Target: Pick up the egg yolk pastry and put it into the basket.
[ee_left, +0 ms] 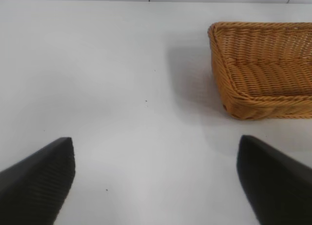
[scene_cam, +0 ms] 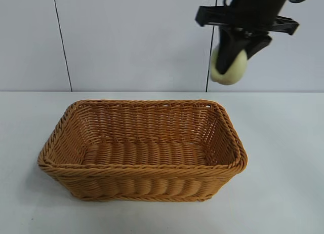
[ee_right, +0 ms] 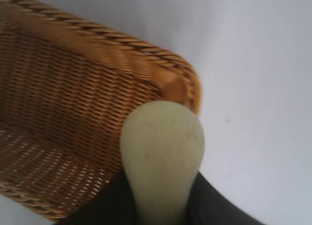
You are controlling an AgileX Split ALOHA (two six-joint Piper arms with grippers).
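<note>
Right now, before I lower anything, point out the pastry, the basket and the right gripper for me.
egg yolk pastry (scene_cam: 230, 72), exterior view, on its pale rounded lower bulge below the fingers.
basket (scene_cam: 142, 168), exterior view, on the near braided rim.
right gripper (scene_cam: 237, 54), exterior view, between the black fingertips clamping the pastry, above the basket's far right corner.

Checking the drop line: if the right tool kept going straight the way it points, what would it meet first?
Probably the basket near its right end wall; the right tool, shut on the egg yolk pastry, points steeply down there. Depth is unclear, so it might land just inside.

exterior: front, high | wrists: close, downward (all share basket (scene_cam: 142, 153))
</note>
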